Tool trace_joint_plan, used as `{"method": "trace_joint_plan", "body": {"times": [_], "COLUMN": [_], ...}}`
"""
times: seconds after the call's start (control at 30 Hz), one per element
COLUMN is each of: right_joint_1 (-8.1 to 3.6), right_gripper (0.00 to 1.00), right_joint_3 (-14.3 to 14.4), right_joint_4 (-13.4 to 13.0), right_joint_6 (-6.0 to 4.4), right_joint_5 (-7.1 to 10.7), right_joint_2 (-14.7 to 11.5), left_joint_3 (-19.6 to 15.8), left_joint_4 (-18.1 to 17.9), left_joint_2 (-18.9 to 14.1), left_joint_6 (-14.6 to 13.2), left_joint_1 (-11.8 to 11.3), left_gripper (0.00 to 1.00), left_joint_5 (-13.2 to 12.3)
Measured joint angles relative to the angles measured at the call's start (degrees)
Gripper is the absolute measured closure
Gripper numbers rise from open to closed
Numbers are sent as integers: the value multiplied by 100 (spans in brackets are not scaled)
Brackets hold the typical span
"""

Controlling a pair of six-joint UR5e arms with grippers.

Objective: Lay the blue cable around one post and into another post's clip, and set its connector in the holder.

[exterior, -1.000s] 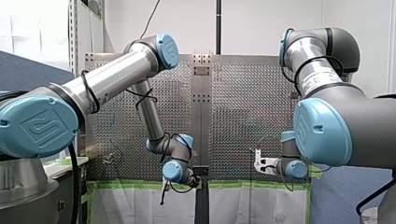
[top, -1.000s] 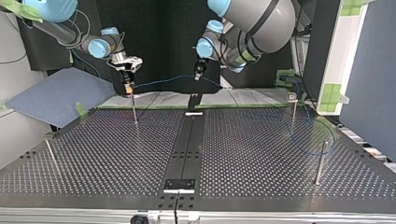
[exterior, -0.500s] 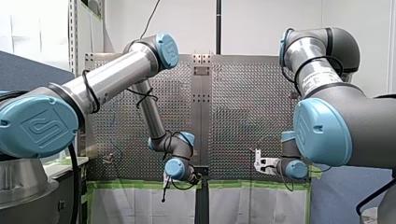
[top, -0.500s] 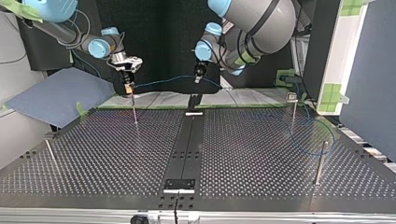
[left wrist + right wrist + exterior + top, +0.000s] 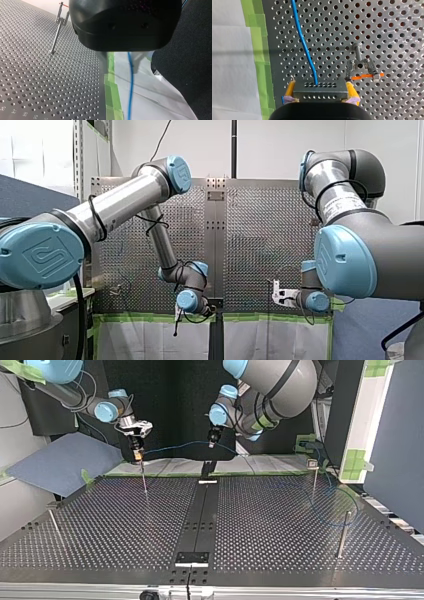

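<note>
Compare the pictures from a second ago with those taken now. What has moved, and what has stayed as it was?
In the first half second my left arm shifted its wrist slightly toward the front view's right, then stopped. Nothing was taken hold of or let go. My left gripper stays open around the cable, my right gripper stays shut on the connector, and the posts have not shifted.

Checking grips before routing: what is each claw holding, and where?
My right claw clamps the connector by its sides; my left claw is open around the blue cable mid-length.
</note>
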State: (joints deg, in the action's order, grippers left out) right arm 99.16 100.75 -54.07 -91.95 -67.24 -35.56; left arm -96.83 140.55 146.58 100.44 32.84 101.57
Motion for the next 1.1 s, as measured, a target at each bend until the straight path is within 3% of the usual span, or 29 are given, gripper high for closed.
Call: {"method": "trace_joint_plan", "body": {"times": [0.03, 0.5, 0.57, 0.73, 1.1], "right_joint_1": [0, 2, 2, 2, 1], "right_gripper": [98, 98, 98, 98, 98], "right_joint_3": [0, 0, -2, -2, -2], "right_joint_4": [0, 0, 0, 0, 1], "right_joint_6": [0, 0, 0, 0, 0], "right_joint_5": [0, 0, 0, 0, 0], "right_joint_2": [0, 0, 0, 0, 0], "left_joint_3": [0, 0, 0, 0, 0], "left_joint_4": [0, -26, -27, -27, -32], "left_joint_2": [1, 1, 0, 2, 1], "left_joint_6": [-3, -8, -7, 2, 10], "left_joint_1": [-2, -12, -12, -12, -11], "left_gripper": [78, 78, 82, 100, 100], "left_joint_5": [-3, -17, -14, -5, -74]}}
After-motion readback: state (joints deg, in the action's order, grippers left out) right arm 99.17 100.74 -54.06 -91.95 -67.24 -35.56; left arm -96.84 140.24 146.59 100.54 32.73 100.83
